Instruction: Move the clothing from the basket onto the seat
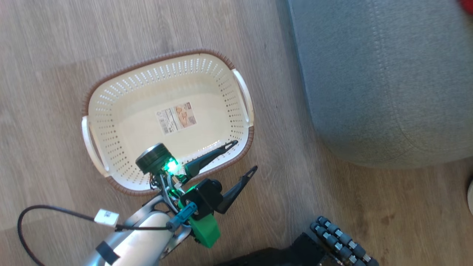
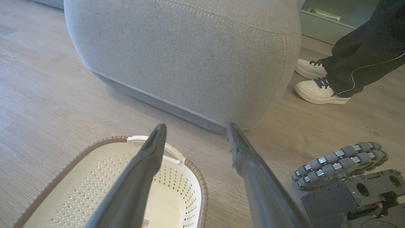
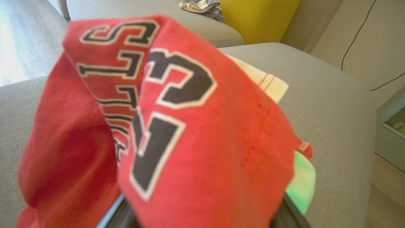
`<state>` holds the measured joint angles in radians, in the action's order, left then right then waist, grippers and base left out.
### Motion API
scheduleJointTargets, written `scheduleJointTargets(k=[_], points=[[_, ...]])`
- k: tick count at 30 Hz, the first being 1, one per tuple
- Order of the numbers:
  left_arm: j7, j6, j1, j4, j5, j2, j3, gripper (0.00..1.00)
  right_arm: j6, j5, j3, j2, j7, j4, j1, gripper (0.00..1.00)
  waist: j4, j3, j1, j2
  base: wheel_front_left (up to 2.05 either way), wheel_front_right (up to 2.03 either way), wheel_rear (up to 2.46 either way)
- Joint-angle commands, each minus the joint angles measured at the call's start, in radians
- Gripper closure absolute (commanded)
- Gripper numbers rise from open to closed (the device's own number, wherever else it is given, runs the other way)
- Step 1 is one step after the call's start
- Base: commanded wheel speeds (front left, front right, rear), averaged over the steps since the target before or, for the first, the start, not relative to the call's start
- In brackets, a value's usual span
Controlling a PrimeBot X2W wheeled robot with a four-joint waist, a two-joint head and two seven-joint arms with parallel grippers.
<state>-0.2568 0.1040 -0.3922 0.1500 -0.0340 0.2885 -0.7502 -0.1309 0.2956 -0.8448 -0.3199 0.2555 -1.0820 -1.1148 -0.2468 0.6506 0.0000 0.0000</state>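
The basket (image 1: 129,88) is seen on the wooden floor (image 1: 55,44), and nothing but a printed label (image 1: 179,117) is found on its bottom. The left gripper (image 1: 244,155) is held over the basket's rim on the side toward the seat (image 1: 388,74), with its jaws spread wide and nothing between them. At the top right corner of the head view a small red scrap (image 1: 466,4) is cut off by the frame, too blurred to be named. In the right wrist view the clothing (image 3: 221,152), red with dark lettering outlined in white, is draped over the right gripper (image 3: 199,133) above the grey seat. The fingertips are covered by the cloth. Two dark finger roots (image 3: 115,213) are made out far apart at the lower edge, so the jaws appear spread. Whether the garment touches the cushion cannot be told. A cream piece (image 3: 269,84) is partly hidden behind it. A person's pale shoes (image 2: 316,91) are seen beside the seat.
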Motion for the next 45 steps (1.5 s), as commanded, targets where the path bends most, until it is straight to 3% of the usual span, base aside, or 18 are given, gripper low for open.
scheduleJointTargets(k=[1,12,23,34,45], points=[[-0.005,0.005,0.013,-0.021,0.003,-0.007,0.014,0.00,0.000,0.017,-0.002,-0.043,0.005,0.012,0.014,0.00,-0.005,-0.028,0.0000,0.0000,0.00,0.00,0.00],[-0.005,0.009,0.036,-0.001,-0.008,-0.058,0.007,0.00,0.000,0.050,0.027,-0.113,-0.093,-0.092,0.007,0.00,-0.009,-0.140,0.0000,0.0000,0.00,0.00,0.00],[-0.005,0.011,0.064,0.014,-0.015,-0.128,0.019,0.00,0.000,0.045,0.158,-0.154,-0.173,-0.169,-0.009,0.00,-0.008,-0.266,0.0000,0.0000,0.00,0.00,0.00],[-0.005,0.012,0.107,0.032,-0.016,-0.171,0.050,0.00,0.000,-0.061,0.345,-0.160,-0.100,-0.200,-0.016,0.00,-0.010,-0.371,0.0000,0.0000,0.00,0.00,0.00],[-0.005,0.004,0.145,0.042,-0.011,-0.197,0.095,0.00,0.000,-0.262,0.559,-0.158,-0.008,-0.172,0.022,0.00,-0.002,-0.459,0.0000,0.0000,0.00,0.00,0.00]])
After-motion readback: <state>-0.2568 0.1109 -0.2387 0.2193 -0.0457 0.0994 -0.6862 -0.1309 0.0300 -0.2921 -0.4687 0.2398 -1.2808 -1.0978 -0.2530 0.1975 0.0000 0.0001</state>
